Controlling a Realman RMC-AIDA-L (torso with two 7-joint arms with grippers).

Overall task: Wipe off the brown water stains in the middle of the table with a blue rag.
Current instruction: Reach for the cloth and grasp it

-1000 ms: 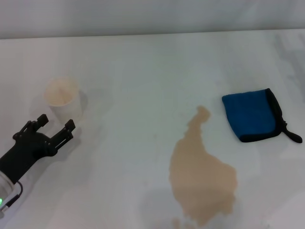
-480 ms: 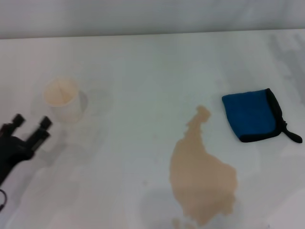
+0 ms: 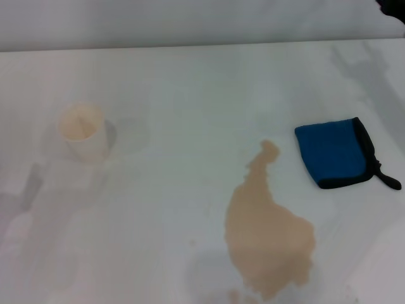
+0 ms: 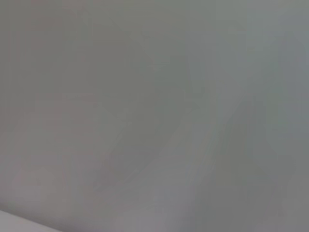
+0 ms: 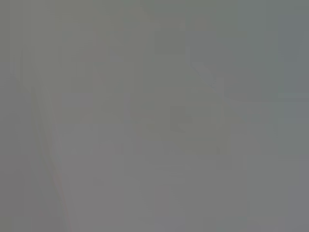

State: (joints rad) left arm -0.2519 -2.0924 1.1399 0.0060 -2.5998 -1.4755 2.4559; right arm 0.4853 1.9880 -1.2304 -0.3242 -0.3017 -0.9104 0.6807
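Stains first: the brown water stains lie as one tan puddle toward the near middle of the tabletop, a narrow neck at the far end widening into a broad blob that runs close to the near edge of the head view. They look wet and whole, with no smear or streak through them, so I judge that wiping has not begun. The blue rag lies flat and folded on the robot's right, near the neck of the puddle but apart from it, with bare white surface between. Its black edging faces the right, and the short black loop tail trails from the near right corner. Nothing touches it.

Well away on the left stands a cream paper cup, upright and clear of the work.

Neither gripper shows on the tabletop. A dark sliver at the far right top corner of the head view may belong to the right arm, though I cannot be sure. Both wrist views give only a plain grey blur, so I cannot tell how either set of fingers stands.

The step in hand, then, is fetching the rag. That calls for the right arm to descend over the cloth with its fingers spread, pinch a fold or edge, then drag it across the puddle.
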